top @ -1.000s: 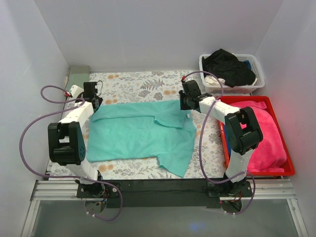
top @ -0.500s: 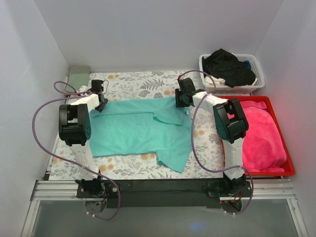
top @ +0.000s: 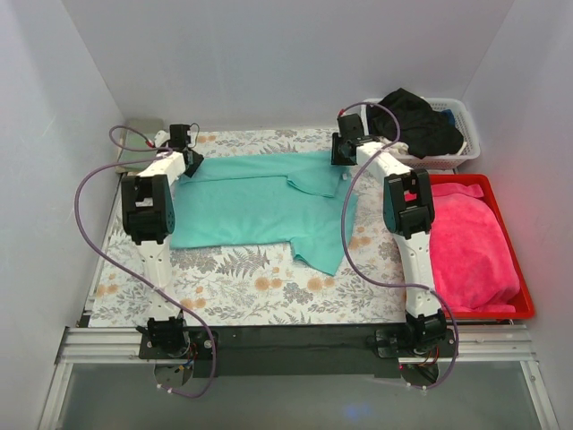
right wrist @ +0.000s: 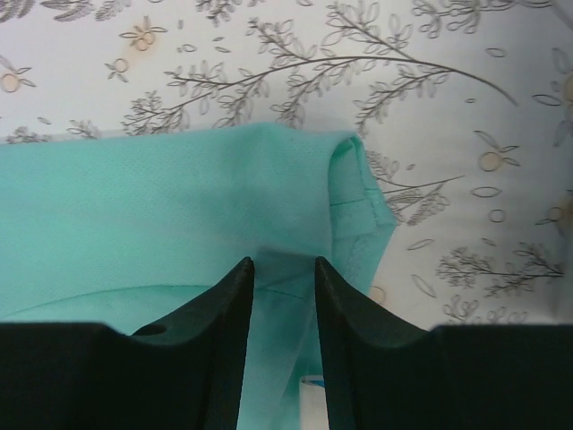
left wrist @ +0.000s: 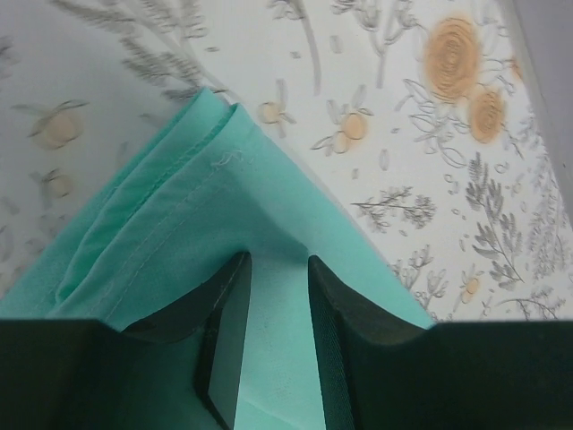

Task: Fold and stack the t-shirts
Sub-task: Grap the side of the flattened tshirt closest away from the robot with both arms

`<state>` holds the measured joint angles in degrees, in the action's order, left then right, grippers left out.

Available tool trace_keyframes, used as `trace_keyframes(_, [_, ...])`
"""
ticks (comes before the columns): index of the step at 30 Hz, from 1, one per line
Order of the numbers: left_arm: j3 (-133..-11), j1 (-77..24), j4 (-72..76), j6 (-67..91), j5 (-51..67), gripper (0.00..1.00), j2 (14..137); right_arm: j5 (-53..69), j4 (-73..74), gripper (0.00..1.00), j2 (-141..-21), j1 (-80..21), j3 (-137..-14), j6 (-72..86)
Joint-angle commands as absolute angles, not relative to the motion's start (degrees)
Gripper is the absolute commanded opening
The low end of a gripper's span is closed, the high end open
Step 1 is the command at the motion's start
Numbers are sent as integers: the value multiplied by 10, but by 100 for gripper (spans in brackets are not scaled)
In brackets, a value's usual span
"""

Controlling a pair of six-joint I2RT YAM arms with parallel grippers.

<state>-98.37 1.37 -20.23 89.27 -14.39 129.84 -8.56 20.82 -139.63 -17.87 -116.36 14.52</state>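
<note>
Two part-open claws are at the teal t-shirt's far edge: left gripper point(left wrist: 277, 264) on one corner, right gripper point(right wrist: 284, 266) on the other. The shirt lies flat on the floral table cover point(top: 251, 278), far side. A white label point(right wrist: 310, 399) peeks between the right fingers, its writing unreadable.

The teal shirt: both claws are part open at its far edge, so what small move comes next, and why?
Probably move both part-open claws away from the teal shirt, leaving it lying there: the left gripper and right gripper are each part open at a far corner, and the cloth lies mostly flat.
</note>
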Motion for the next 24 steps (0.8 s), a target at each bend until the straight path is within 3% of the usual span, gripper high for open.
trace_keyframes(1, [-1019, 16, -204, 816, -67, 31, 1334, -125, 262, 40, -1398, -163, -1206, 112])
trace_keyframes(10, [-934, 15, -127, 773, -62, 43, 1167, -86, 185, 46, -1213, -163, -1127, 64])
trace_keyframes(24, [-558, 8, -268, 939, -242, 39, 823, -72, 131, 46, -817, -230, -643, 136])
